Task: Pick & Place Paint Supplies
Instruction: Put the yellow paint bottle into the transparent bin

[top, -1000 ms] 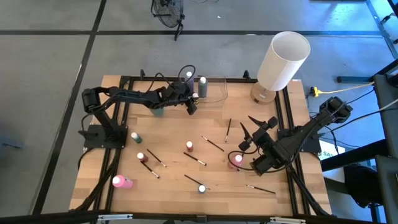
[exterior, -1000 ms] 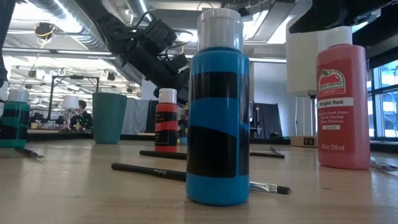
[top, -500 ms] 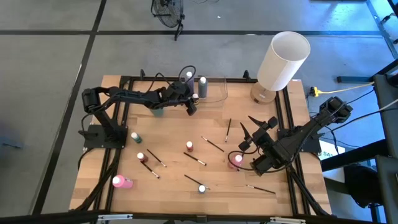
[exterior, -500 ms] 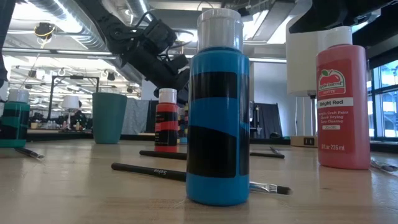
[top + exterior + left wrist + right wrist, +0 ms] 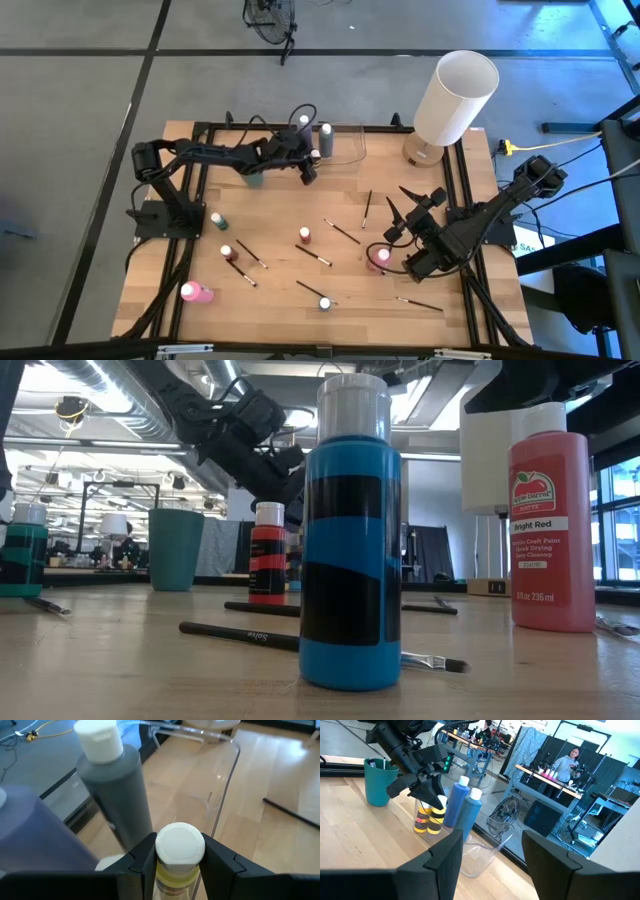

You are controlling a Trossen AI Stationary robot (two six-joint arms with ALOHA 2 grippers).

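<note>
Early stage: left gripper (image 5: 180, 862) clamped on yellow bottle (image 5: 179, 851) at clear container (image 5: 345, 143) beside grey bottle (image 5: 117, 795), right gripper (image 5: 408, 202) idle with fingers apart, other bottles and brushes (image 5: 344, 232) left scattered on table (image 5: 280, 215).

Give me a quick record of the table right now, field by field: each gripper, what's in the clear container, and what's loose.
left gripper: shut on the yellow bottle, at the clear container
right gripper: open, holding nothing, near the table's right edge
in the container: grey bottle, lilac bottle
beside the container: teal cup
loose bottles: blue bottle, bright red bottle, pink bottle
loose brushes: several, among them a paintbrush
</note>
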